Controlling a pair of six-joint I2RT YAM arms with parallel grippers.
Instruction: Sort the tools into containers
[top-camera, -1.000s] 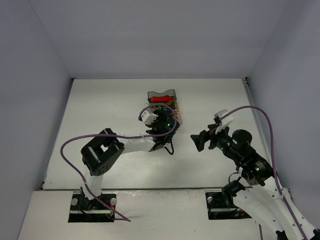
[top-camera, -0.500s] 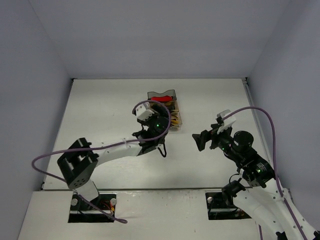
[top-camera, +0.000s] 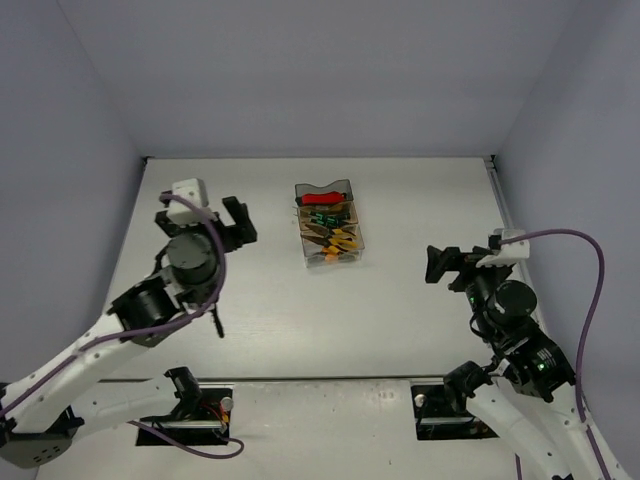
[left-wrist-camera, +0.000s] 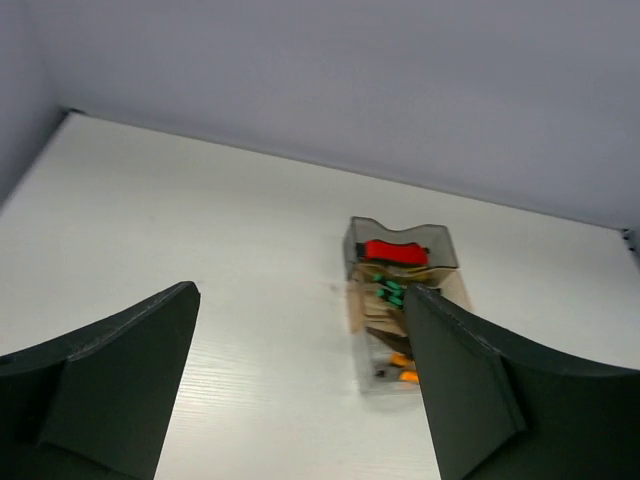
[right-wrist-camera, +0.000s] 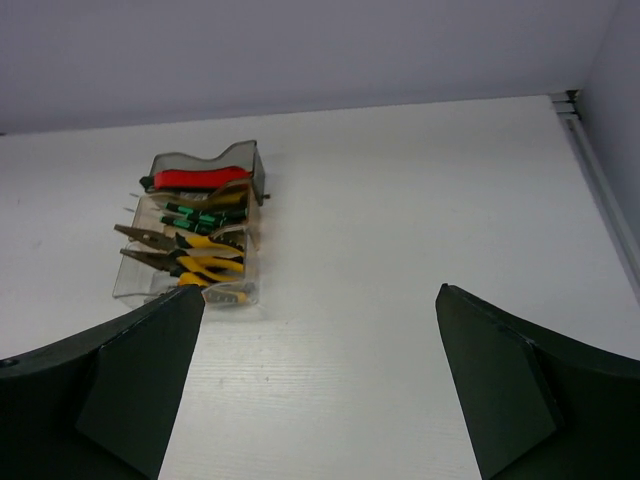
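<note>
My left gripper (left-wrist-camera: 298, 290) is spread wide with nothing between its fingers (left-wrist-camera: 120, 380), and it hangs above the left half of the white tabletop (top-camera: 420, 200), well apart from the bins; my right gripper (right-wrist-camera: 320, 290) is spread wide and empty too, held over the right side near the right edge; the row of three small translucent plastic bins (top-camera: 330, 225) stands midway between the left and right edges, nearer the far edge than the near one, running far to near; the smoky grey bin (right-wrist-camera: 205, 163) at the far end holds the red-handled cutter (right-wrist-camera: 200, 178); the amber-tan bin (right-wrist-camera: 250, 225) in the middle holds the thin green-black screwdrivers (right-wrist-camera: 195, 217); the clear bin (right-wrist-camera: 135, 285) at the near end holds the yellow- and orange-handled pliers (right-wrist-camera: 190, 262), lying lengthwise with their jaws towards the left; whether a utility knife lies among them I cannot tell, the pieces being too small; I see no tool lying loose on the tabletop in any of my views, so I judge the sorting to be at its end, or very close to it, with neither of my hands on a pick; my next move calls for a look over the corners and edges hidden behind my own arms; if a tool turns up there, the nearer gripper should come down over it with its fingers either side of the handle; if none does, I should draw both arms towards the near edge and leave the bins undisturbed.
</note>
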